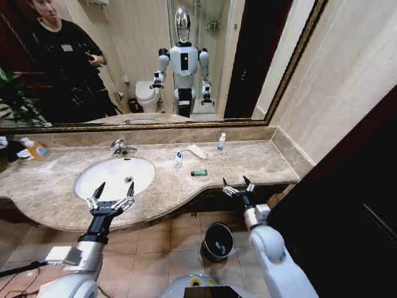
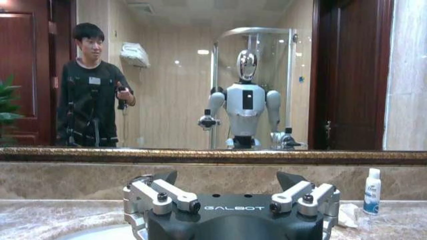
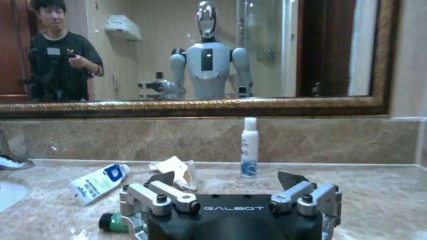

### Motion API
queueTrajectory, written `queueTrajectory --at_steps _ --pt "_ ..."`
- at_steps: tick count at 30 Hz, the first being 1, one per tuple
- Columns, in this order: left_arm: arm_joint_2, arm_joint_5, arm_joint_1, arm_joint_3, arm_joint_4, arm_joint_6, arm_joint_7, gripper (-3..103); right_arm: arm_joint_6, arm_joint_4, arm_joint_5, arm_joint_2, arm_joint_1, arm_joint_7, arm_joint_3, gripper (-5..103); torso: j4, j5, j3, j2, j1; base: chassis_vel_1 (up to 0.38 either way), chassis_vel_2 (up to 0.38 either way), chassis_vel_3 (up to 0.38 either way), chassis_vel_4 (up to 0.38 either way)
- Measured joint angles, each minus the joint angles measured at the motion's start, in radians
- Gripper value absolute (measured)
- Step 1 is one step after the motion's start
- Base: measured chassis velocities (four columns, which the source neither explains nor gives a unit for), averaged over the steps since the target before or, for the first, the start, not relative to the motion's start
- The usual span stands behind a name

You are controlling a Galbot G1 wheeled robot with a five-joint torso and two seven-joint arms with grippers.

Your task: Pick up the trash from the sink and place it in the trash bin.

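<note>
Both arms are raised at the near edge of the marble surface (image 1: pixel 260 162), and nothing has been picked up yet. The left tool (image 1: pixel 111 197) hangs over the near rim of the sink (image 1: pixel 115 177), fingers spread and released, holding nothing. The right tool (image 1: pixel 238 187) sits at the near edge further right, also spread wide and empty.

The trash lies on the surface to the right of the basin rather than in it: a lying white tube (image 1: pixel 178 159), a short green tube (image 1: pixel 198 172) just near of it, a flat white packet (image 1: pixel 197 151) further back, and an upright white bottle (image 1: pixel 221 142) near the far wall. The trash bin (image 1: pixel 218 241) stands on the floor below the surface edge, between the two arms.

The right tool looks best placed to start, since the green tube is the nearest item to it. A sound approach would be from above, fingers straddling the tube across its narrow width, closing low against the stone so it cannot roll away. Lift clear of the edge before swinging down to the bin
</note>
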Motion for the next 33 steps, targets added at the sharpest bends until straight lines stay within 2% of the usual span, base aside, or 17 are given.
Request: queueTrajectory --at_steps 5,11,15,24,26,33 --pt "0.000 0.000 0.000 0.000 0.000 0.000 0.000 100 -0.040 -0.069 0.074 -0.029 0.106 -0.017 -0.022 100 -0.0001 0.0001 0.000 0.000 0.000 0.000 0.000 0.000 0.000" --pt "0.000 0.000 0.000 0.000 0.000 0.000 0.000 100 -0.055 -0.137 0.132 -0.042 0.192 -0.037 -0.051 100 -0.0003 0.0000 0.000 0.000 0.000 0.000 0.000 0.000 0.000" --pt "0.000 0.000 0.000 0.000 0.000 0.000 0.000 100 -0.050 -0.245 0.178 -0.035 0.291 -0.041 -0.105 100 -0.0002 0.0000 0.000 0.000 0.000 0.000 0.000 0.000 0.000" --pt "0.000 0.000 0.000 0.000 0.000 0.000 0.000 100 -0.008 -0.431 0.157 -0.007 0.458 -0.039 -0.151 100 -0.0001 0.0000 0.000 0.000 0.000 0.000 0.000 0.000 0.000" --pt "0.000 0.000 0.000 0.000 0.000 0.000 0.000 100 0.008 -0.526 0.146 0.014 0.531 -0.031 -0.160 100 -0.0001 0.0001 0.000 0.000 0.000 0.000 0.000 0.000 0.000" --pt "0.000 0.000 0.000 0.000 0.000 0.000 0.000 100 0.027 -0.662 0.117 0.045 0.633 -0.017 -0.154 100 -0.0001 -0.0001 0.000 0.000 0.000 0.000 0.000 0.000 0.000"
